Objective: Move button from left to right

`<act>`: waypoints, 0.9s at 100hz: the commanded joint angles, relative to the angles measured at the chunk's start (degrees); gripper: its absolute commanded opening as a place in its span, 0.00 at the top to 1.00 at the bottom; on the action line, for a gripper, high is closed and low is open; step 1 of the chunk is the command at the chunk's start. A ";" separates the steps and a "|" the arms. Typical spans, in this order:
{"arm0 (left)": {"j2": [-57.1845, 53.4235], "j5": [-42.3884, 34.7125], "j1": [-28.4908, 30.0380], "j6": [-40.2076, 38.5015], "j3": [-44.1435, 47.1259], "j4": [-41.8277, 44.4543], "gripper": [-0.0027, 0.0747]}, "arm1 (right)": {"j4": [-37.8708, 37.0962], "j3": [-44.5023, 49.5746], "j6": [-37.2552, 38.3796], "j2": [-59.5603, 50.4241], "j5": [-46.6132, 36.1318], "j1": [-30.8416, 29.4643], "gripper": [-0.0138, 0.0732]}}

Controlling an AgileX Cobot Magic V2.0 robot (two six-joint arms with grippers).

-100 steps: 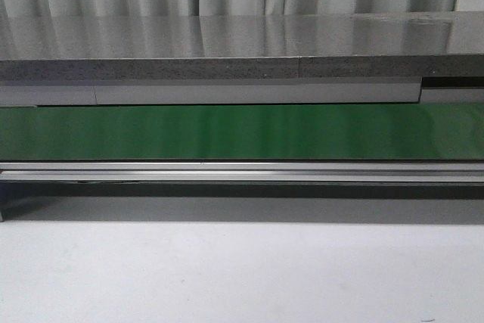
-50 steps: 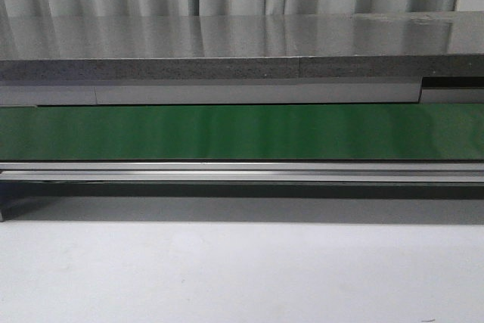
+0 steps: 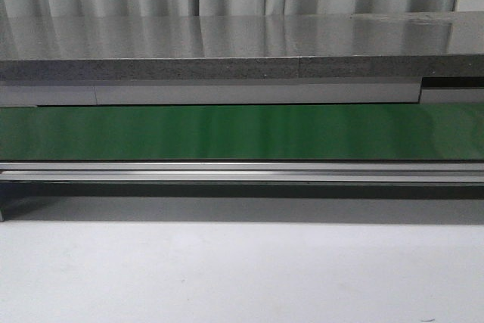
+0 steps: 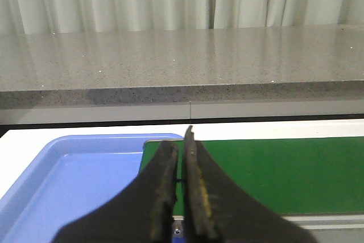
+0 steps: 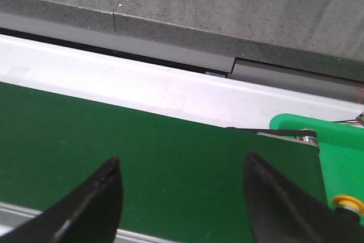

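No button shows clearly in any view. A small yellow round piece sits on a green plastic part at the edge of the right wrist view; I cannot tell whether it is the button. My left gripper is shut with nothing between its fingers. It hangs over the join between a blue tray and the green belt. My right gripper is open and empty above the green belt. Neither gripper shows in the front view.
The green conveyor belt runs across the front view with a metal rail in front of it. A grey stone counter and curtains stand behind. The white table top lies in front.
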 commanded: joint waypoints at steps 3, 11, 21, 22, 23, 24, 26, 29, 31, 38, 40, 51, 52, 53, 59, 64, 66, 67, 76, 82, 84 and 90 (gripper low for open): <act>0.41 -4.78 -0.52 -0.19 -1.77 -0.57 0.96 | 0.31 2.87 0.13 -8.40 -5.77 0.05 0.34; 0.41 -4.78 -0.52 -0.19 -1.77 -0.57 0.96 | 0.31 5.43 0.19 -14.39 -5.33 0.05 0.34; 0.41 -4.78 -0.52 -0.19 -1.77 -0.57 0.96 | 0.31 7.85 0.19 -21.14 -3.73 0.05 0.34; 0.41 -4.78 -0.52 -0.19 -1.77 -0.57 0.96 | 0.31 7.95 0.19 -21.96 -3.54 0.05 0.34; 0.41 -4.78 -0.52 -0.19 -1.77 -0.57 0.96 | 0.31 8.14 0.19 -22.37 -3.09 0.05 0.34; 0.41 -4.78 -0.52 -0.19 -1.77 -0.57 0.96 | 0.31 8.24 0.19 -23.15 -2.81 0.05 0.34; 0.41 -4.78 -0.52 -0.19 -1.77 -0.57 0.96 | 0.31 8.49 0.19 -23.90 -1.98 0.05 0.34; 0.41 -4.78 -0.52 -0.19 -1.77 -0.57 0.96 | 0.31 8.78 0.19 -25.55 -0.94 0.05 0.34; 0.41 -4.78 -0.52 -0.19 -1.77 -0.57 0.96 | 0.31 8.94 0.19 -26.37 -0.09 0.05 0.34; 0.41 -4.78 -0.52 -0.19 -1.77 -0.57 0.96 | 0.31 9.01 0.19 -28.32 2.94 0.05 0.34; 0.41 -4.78 -0.52 -0.19 -1.77 -0.57 0.96 | 0.31 9.01 0.19 -28.53 3.58 0.05 0.34; 0.41 -4.78 -0.52 -0.19 -1.77 -0.57 0.96 | 0.31 9.01 0.19 -28.89 5.19 0.05 0.37; 0.41 -4.78 -0.52 -0.19 -1.77 -0.57 0.96 | 0.31 9.01 0.19 -28.89 5.19 0.05 0.37; 0.41 -4.78 -0.52 -0.19 -1.77 -0.57 0.96 | 0.31 9.01 0.19 -28.89 5.19 0.05 0.38; 0.41 -4.78 -0.52 -0.19 -1.77 -0.57 0.96 | 0.31 9.01 0.19 -28.89 5.19 0.05 0.45; 0.41 -4.78 -0.52 -0.19 -1.77 -0.57 0.96 | 0.31 9.01 0.19 -28.89 5.19 0.05 0.52; 0.41 -4.78 -0.52 -0.19 -1.77 -0.57 0.96 | 0.31 9.01 0.19 -28.89 5.19 0.05 0.56; 0.41 -4.78 -0.52 -0.19 -1.77 -0.57 0.96 | 0.31 9.01 0.19 -28.89 5.13 0.05 0.59; 0.41 -4.78 -0.52 -0.19 -1.77 -0.57 0.96 | 0.31 9.01 0.19 -28.89 4.72 0.05 0.76; 0.41 -4.78 -0.52 -0.19 -1.77 -0.57 0.96 | 0.31 9.01 0.19 -28.89 4.28 0.05 0.86; 0.41 -4.78 -0.52 -0.19 -1.77 -0.57 0.96 | 0.31 9.01 0.19 -28.89 4.15 0.05 0.90; 0.41 -4.78 -0.52 -0.19 -1.77 -0.57 0.96 | 0.31 9.01 0.19 -28.89 3.77 0.05 0.99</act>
